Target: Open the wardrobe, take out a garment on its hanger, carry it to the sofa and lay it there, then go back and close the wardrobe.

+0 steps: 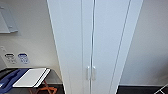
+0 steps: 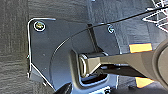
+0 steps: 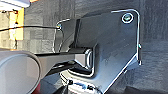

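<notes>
The wardrobe (image 1: pixel 95 42) stands straight ahead in the head view, tall, narrow and white. Both of its panelled doors are shut, meeting at a thin seam down the middle. Two small white handles (image 1: pixel 90 73) sit side by side at the seam, low in the picture. Both wrist views look down past the robot's own dark plate and bar onto dark carpet.
A folding table (image 1: pixel 31 77) with a white top on orange legs stands low at the left, with a blue object (image 1: pixel 10 77) beside it. White walls flank the wardrobe, with stickers (image 1: pixel 17 58) on the left one. A wire rack (image 2: pixel 160 12) stands on the dark carpet (image 2: pixel 15 37).
</notes>
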### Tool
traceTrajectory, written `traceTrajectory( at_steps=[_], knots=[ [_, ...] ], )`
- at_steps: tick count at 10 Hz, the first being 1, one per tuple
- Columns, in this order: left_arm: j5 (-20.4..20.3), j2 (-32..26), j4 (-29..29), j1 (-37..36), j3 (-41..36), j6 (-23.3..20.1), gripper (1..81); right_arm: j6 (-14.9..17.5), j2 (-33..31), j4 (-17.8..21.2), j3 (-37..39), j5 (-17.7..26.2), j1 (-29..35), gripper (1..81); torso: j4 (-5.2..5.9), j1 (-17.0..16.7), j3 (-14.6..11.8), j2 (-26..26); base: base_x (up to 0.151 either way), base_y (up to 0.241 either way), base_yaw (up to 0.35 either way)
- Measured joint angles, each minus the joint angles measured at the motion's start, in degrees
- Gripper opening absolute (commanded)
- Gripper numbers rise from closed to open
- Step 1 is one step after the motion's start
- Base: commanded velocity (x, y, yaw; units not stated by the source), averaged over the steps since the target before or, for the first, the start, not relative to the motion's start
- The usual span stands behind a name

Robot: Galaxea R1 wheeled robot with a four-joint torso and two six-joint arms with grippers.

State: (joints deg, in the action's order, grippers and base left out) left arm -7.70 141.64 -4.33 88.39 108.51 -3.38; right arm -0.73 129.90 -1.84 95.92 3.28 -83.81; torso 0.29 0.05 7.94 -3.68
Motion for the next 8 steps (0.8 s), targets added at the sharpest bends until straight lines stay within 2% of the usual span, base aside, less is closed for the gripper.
traceTrajectory(
  at_steps=[5, 8],
  knots=[
    [0.32, -16.18, -1.01, -9.37, -20.5, -0.01, 81.1, -0.15, -12.7, -0.02, -20.81, 0.13, 11.41, 81.1, 0.0, 0.0, 0.02, 0.0, 0.0, 0.0, 0.0],
    [-1.61, -23.26, -3.3, -17.53, -28.9, 0.16, 81.1, -0.17, -17.01, -0.09, -26.51, -4.18, 21.1, 81.1, 0.0, 0.05, 0.07, 0.04, 0.0, 0.0, 0.0]
  ],
)
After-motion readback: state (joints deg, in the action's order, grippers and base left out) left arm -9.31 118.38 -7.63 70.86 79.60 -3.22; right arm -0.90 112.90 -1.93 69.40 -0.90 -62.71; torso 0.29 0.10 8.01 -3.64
